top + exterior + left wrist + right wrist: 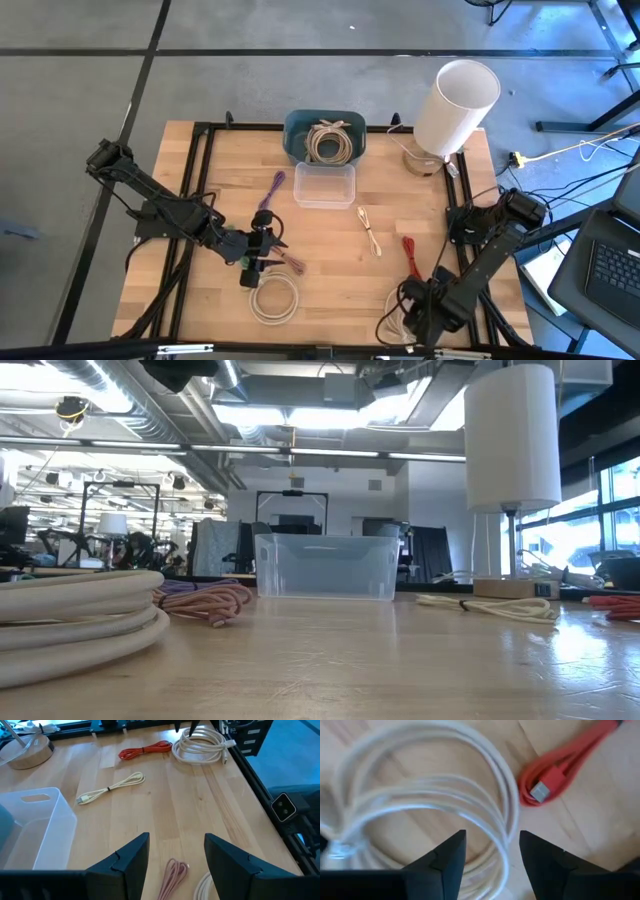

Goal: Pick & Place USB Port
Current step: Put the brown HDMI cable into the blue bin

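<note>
Several coiled USB cables lie on the wooden table. My right gripper [408,312] stands open, pointing down, at the near right over a white coil [506,795]; one strand runs under the gap between its fingers [492,845]. A red cable [555,775] with a silver plug lies just beside that coil. My left gripper [266,256] hangs open above a pink cable [173,873] at the near left, with a second white coil [273,298] nearer the front edge. A cream cable [370,232] and a purple cable [272,190] lie mid-table.
A clear plastic container [324,185] stands mid-table, with a blue bin [296,128] holding a beige coil behind it. A white lamp [455,105] on a wooden base stands at the far right. Black frame rails [196,170] run along both table sides.
</note>
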Tool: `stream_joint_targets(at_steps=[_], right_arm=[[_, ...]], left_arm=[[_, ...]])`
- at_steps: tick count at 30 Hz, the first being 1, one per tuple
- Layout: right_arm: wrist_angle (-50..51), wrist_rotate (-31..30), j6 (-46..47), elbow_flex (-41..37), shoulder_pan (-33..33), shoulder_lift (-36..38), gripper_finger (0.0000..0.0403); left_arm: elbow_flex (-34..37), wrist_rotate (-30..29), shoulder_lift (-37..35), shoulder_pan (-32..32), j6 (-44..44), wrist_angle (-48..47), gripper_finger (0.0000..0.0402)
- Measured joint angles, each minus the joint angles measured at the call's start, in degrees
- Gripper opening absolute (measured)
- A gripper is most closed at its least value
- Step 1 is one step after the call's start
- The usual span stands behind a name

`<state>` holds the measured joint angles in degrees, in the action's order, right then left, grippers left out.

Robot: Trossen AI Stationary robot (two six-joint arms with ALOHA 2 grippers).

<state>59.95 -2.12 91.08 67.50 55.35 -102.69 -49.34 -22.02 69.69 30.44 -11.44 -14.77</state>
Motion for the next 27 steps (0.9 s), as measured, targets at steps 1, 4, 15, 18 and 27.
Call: stream_joint_targets(at_steps=[1,4,15,18,27], right_arm=[[-0.12,0.49,-0.01,-0.59,-0.01,0.00,0.0189],[-1.04,0.70,-0.01,-2.59,-0.02,0.04,0.0190],[-12.65,0.96,0.22,-10.85,0.00,0.54,0.0179],[-13.36,2.40,1.67,-11.15,-0.06,0.55,0.0145],[-13.72,5.37,3.34,-4.94,0.99,-0.04,0.0019]], left_arm=[[0.00,0.00,0.00,0.00,0.00,0.00,0.0184],[0.00,0.00,0.00,0.00,0.00,-0.01,0.0184],[0.00,0.02,0.00,0.02,-1.11,-0.03,0.0184],[0.00,0.02,0.00,0.00,-1.33,-0.06,0.0184],[0.00,0.04,0.00,0.04,-2.03,-0.17,0.0184]])
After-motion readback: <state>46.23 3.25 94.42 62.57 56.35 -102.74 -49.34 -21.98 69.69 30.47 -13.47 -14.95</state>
